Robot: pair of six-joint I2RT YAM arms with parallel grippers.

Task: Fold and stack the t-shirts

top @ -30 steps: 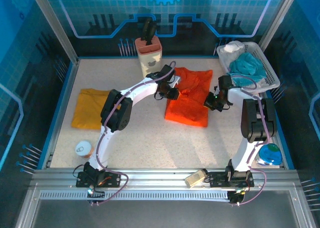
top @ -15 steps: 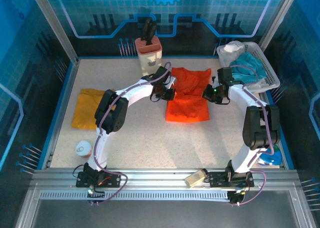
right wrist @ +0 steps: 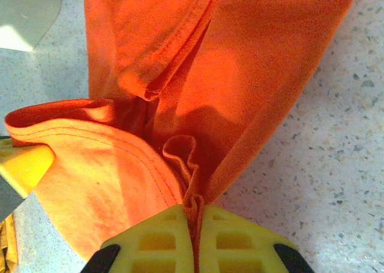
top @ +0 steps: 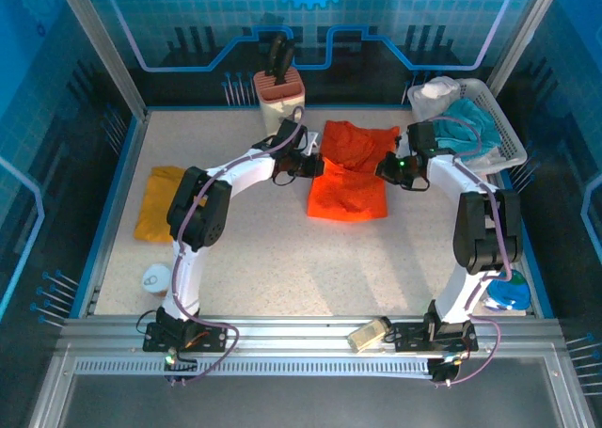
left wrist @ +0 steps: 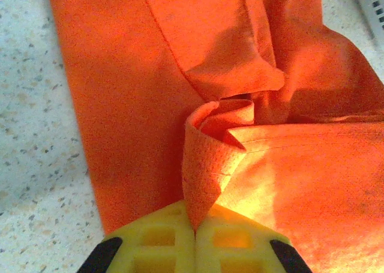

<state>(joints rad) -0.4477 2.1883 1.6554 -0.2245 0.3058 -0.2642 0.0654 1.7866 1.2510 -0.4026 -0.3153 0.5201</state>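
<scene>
The left claw [left wrist: 195, 240] and right claw [right wrist: 195, 240] each pinch an edge of the orange t-shirt [top: 348, 179], which spans between them, half folded. The mustard t-shirt [top: 165, 202] lies well outside the left claw; stacking is not yet done.

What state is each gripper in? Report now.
Left gripper: shut on the orange t-shirt.
Right gripper: shut on the same orange t-shirt.

Speckled table [top: 282, 259], white slatted basket [top: 509, 147] at far right corner, teal cloth [top: 466, 122] and white cloth [top: 437, 89] inside it, pink-topped holder [top: 279, 97] with dark handles at far centre, small round cup [top: 157, 279] near left, blue round object [top: 508, 292] near right, tan object [top: 369, 334] on front rail.
</scene>
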